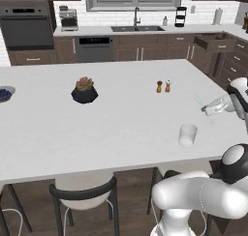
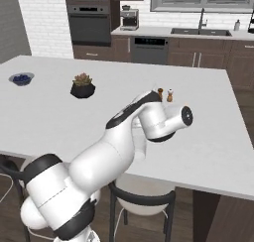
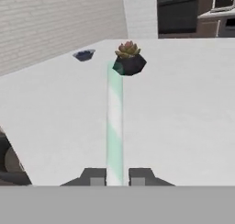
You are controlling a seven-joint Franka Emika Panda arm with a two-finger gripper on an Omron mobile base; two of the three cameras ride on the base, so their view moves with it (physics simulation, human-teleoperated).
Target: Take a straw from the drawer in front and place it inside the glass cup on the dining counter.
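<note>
Gripper (image 3: 114, 177) pinches the straw (image 3: 114, 122) at its near end, one jaw on each side, clamped tight on it. Straw runs straight out from the jaws over the dining counter (image 1: 121, 119), pale with green stripes, tip toward the potted succulent (image 3: 129, 60). Left base view: gripper (image 1: 213, 108) at counter's right edge, straw (image 1: 200, 102) sticking out, above and right of the cup (image 1: 187, 135), apart from it. Drawer (image 1: 213, 42) open, far right.

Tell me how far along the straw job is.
Done: the drawer stands open and the straw is out of it. In hand: the gripper is shut on the straw, over the dining counter, right of the glass cup. Left: move over the cup and drop the straw in; the cup looks empty.
</note>
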